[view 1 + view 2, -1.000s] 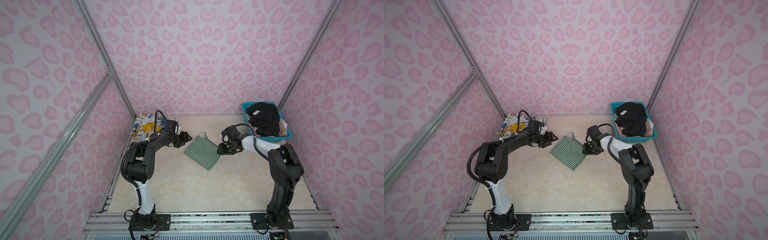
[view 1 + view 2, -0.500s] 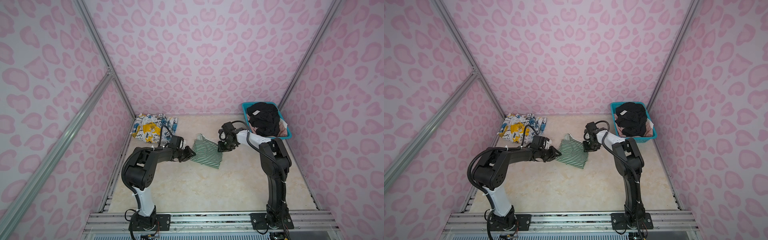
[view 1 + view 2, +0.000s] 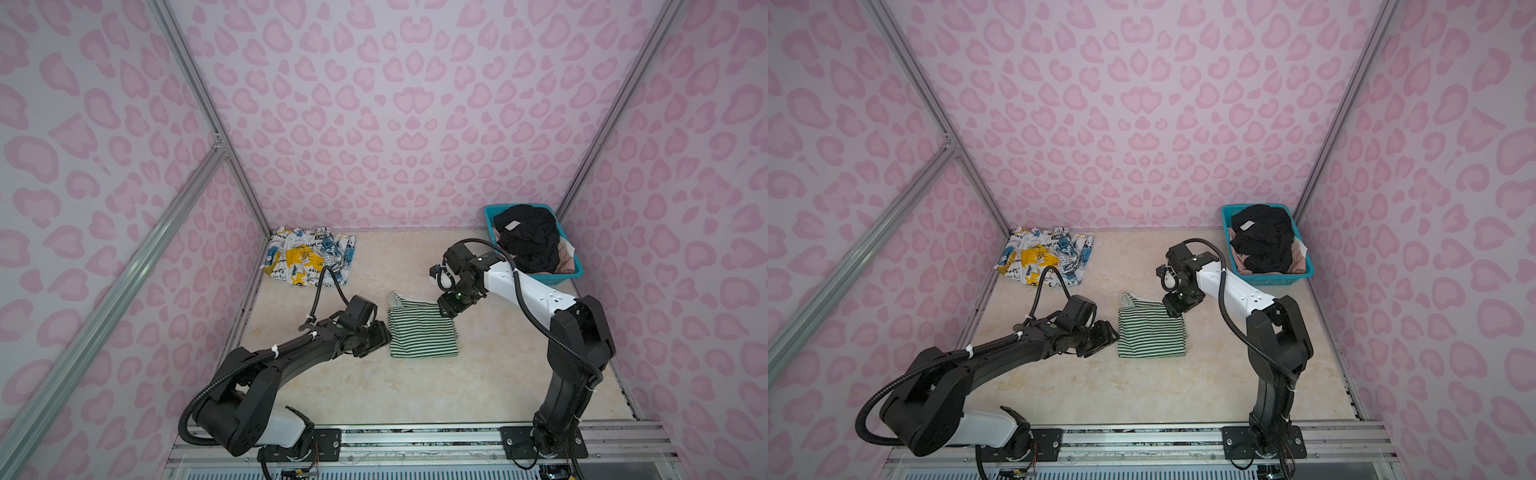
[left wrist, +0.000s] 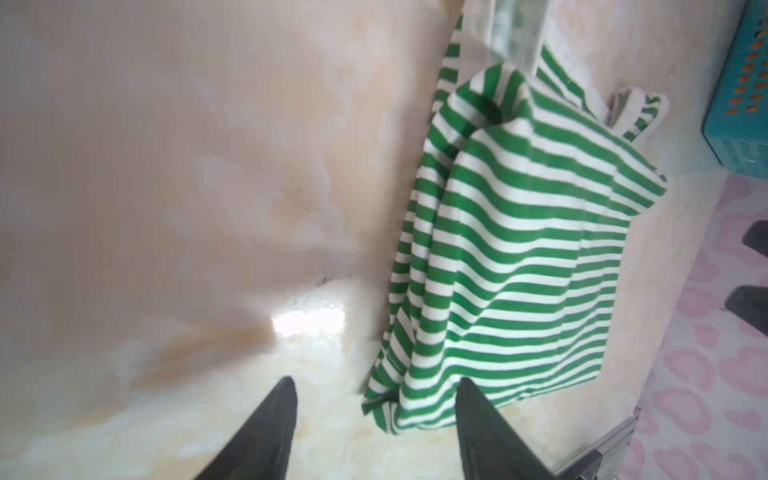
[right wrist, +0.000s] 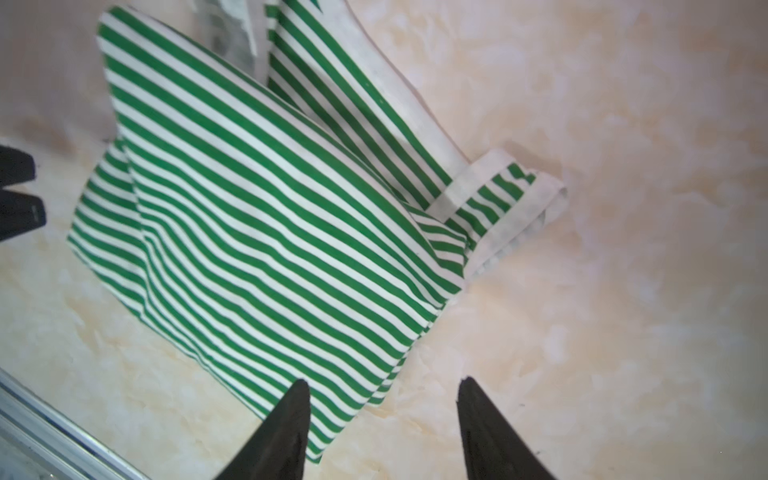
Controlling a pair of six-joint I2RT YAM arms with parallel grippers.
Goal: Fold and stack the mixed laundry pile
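The green-and-white striped top [image 3: 422, 330] [image 3: 1150, 330] lies folded flat at the table's middle. My left gripper [image 3: 384, 336] [image 3: 1111, 334] stands open at its left edge; in the left wrist view the gripper [image 4: 376, 386] has the top's [image 4: 519, 257] corner reaching between the tips, ungripped. My right gripper [image 3: 446, 307] [image 3: 1173, 309] is open at the top's far right corner; in the right wrist view the gripper [image 5: 382, 388] has one finger over the top's [image 5: 257, 208] corner. A white garment with blue and yellow splashes [image 3: 309, 259] [image 3: 1046, 259] lies at the back left.
A teal mesh basket [image 3: 552, 276] [image 3: 1275, 281] [image 4: 739, 104] stands at the back right, holding a black garment [image 3: 525, 237] [image 3: 1262, 239] over a pale pink one [image 3: 565, 253] [image 3: 1298, 255]. Pink patterned walls close in three sides. A metal rail runs along the front edge.
The striped top lay diagonally a second ago and now lies square to the table. Both grippers stayed open at its edges as they shifted it, and are still open.
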